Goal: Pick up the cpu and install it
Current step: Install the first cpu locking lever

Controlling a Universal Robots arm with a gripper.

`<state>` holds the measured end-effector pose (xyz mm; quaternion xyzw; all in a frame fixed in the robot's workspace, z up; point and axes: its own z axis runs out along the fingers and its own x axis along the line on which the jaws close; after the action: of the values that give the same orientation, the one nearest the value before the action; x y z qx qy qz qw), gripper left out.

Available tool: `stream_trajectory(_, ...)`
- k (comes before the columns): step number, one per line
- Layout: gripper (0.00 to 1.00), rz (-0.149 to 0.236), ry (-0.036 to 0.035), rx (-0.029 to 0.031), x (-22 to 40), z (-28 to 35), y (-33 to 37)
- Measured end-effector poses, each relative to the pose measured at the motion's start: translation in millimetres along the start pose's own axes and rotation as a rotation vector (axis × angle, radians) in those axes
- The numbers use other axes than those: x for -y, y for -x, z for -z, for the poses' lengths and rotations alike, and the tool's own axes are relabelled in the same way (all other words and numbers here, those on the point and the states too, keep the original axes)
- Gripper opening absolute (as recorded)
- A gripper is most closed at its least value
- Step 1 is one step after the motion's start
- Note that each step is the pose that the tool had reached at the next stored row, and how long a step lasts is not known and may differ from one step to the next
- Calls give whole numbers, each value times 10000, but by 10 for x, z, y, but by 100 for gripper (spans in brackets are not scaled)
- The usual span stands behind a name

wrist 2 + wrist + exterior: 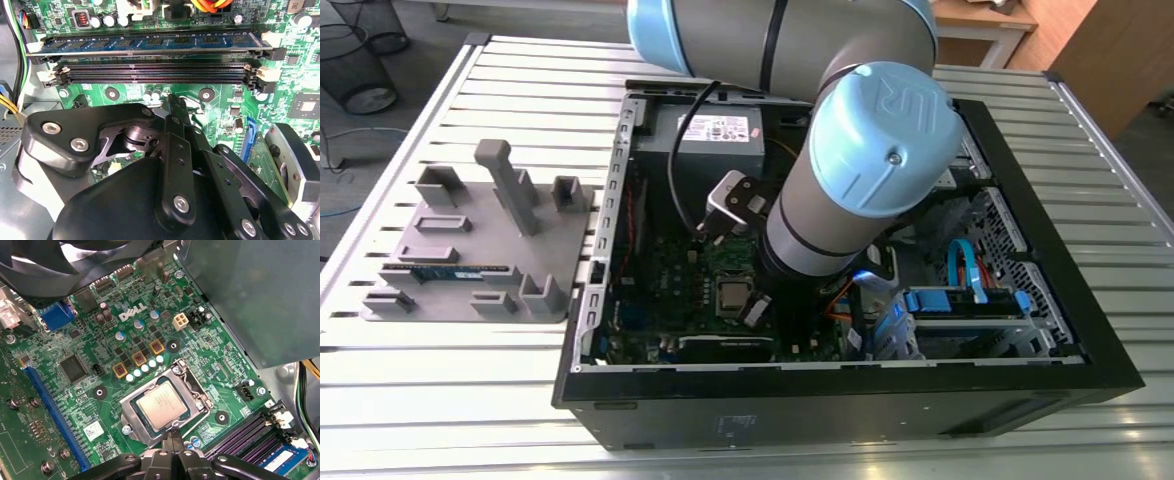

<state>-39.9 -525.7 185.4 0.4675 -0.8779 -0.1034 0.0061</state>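
**Gripper (172, 438) pinched shut beside the seated cpu (162, 409)**

We see the arm (854, 200) reach into the computer case (787, 420), over the motherboard (80, 405). Its socket (131, 401) cradles the chip flat, so we judge it placed. The empty fingers (168, 442) meet at the socket's edge toward the memory slots (245, 432); contact there is hidden.

I work in a robotics lab or workshop. An open black computer case (854, 415) lies on a ribbed metal workbench (440, 400) beside a grey fixture plate (487, 240), with a wire basket (358, 60) on the bare grey floor (420, 32) and wooden furniture (1067, 40) behind.
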Motion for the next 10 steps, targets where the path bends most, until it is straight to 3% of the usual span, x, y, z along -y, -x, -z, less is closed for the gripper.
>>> stream_trajectory(4, 11, 51, 4, -10, 0, -1, 1)
stream_trajectory(10, 11, 437, 39, -81, 1, -4, 2)
